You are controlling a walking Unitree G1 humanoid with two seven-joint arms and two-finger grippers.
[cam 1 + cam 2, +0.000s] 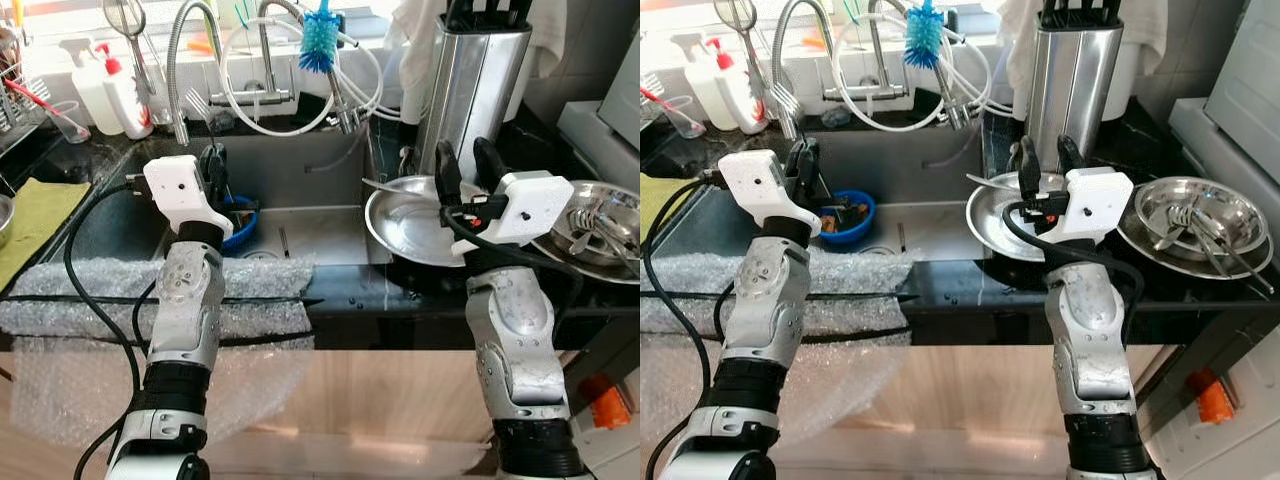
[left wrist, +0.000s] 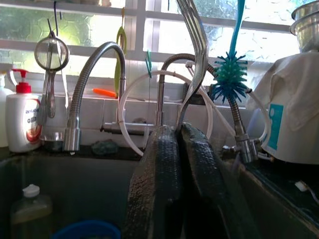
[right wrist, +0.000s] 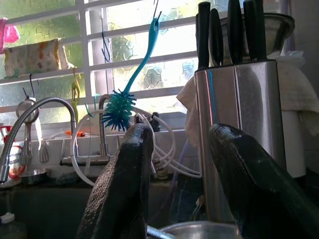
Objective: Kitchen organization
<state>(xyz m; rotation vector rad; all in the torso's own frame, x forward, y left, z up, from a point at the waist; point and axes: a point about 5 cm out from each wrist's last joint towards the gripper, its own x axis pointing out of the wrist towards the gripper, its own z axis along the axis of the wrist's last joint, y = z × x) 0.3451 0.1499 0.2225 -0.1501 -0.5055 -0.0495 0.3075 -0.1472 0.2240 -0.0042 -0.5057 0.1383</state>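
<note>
Black stone tabletop surrounds a steel sink beneath a bright window. Left gripper holds a fork upright over the sink, jaws clamped on its handle. Right gripper, jaws apart, hovers above a steel plate beside the knife block. Soap bottle lettering is unreadable.
</note>
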